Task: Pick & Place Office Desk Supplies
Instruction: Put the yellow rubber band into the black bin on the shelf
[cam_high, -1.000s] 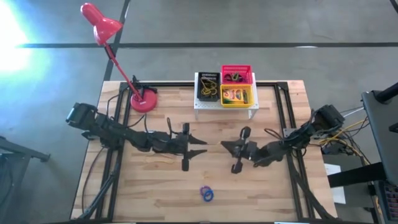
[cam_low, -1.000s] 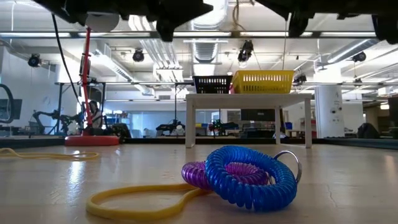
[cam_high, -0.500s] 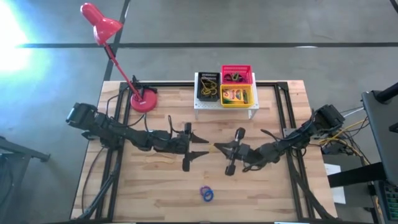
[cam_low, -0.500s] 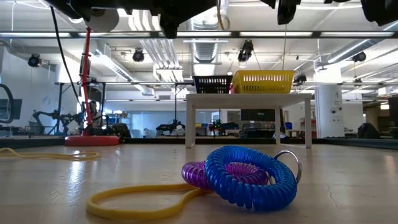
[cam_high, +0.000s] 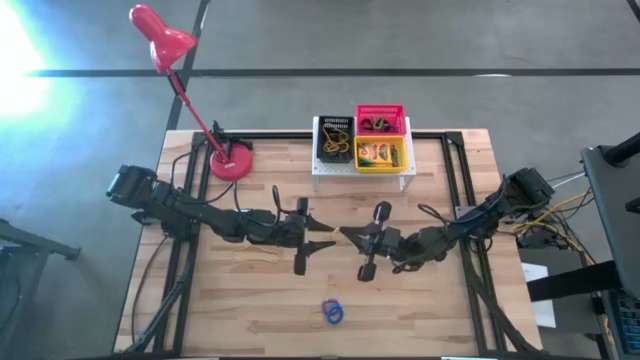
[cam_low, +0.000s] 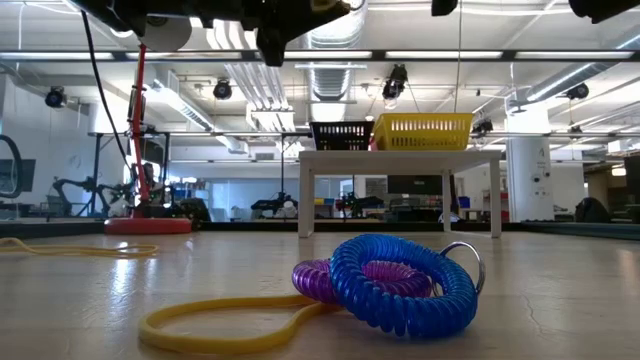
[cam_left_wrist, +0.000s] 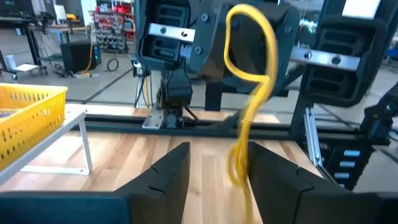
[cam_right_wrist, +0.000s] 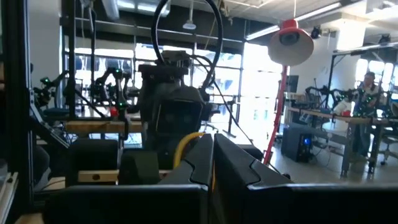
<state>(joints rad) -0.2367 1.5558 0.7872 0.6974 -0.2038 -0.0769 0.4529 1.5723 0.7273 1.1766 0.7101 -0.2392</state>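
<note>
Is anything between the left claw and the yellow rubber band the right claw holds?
Nothing visible. The yellow rubber band hangs from the shut right claw, straight down between the open fingers of the left claw.

Over the last second the right hand has slid leftward across mid-frame in the high view, closing on the left hand; a yellow rubber band now hangs between the two hands.
</note>
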